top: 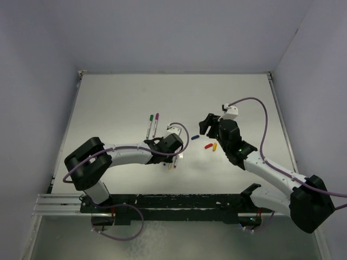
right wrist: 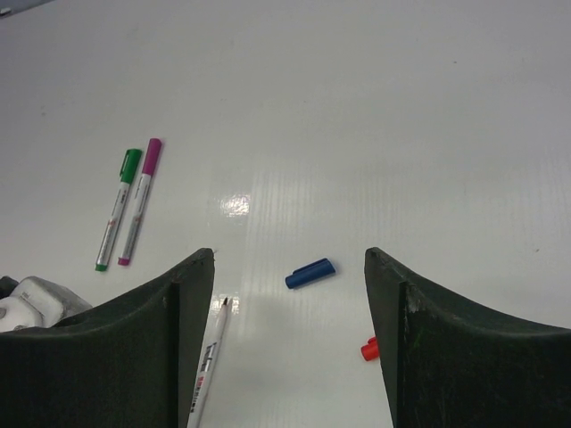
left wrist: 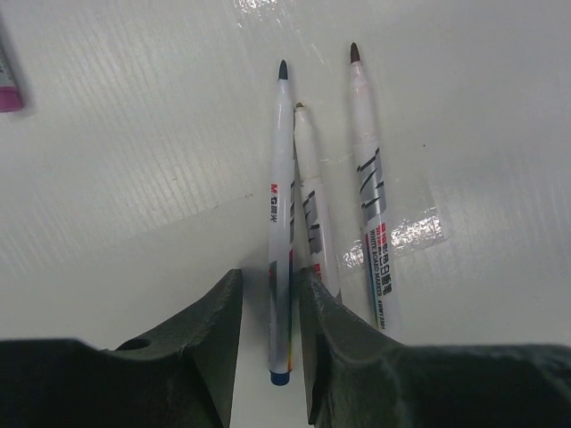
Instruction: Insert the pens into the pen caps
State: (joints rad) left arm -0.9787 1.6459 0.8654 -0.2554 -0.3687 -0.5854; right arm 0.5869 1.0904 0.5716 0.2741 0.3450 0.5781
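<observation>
Left gripper narrow, not clamped. We see blue-tipped pen lying between its fingers, strip of table showing on one side. Middle pen touches it, third pen just right, all uncapped. Right gripper wide open over blue cap. Red cap and yellow cap sit together just nearer. Green pen and purple pen are capped, side by side, further left.

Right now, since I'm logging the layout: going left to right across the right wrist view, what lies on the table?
green-capped pen → purple-capped pen → uncapped pen → blue cap → red cap
</observation>
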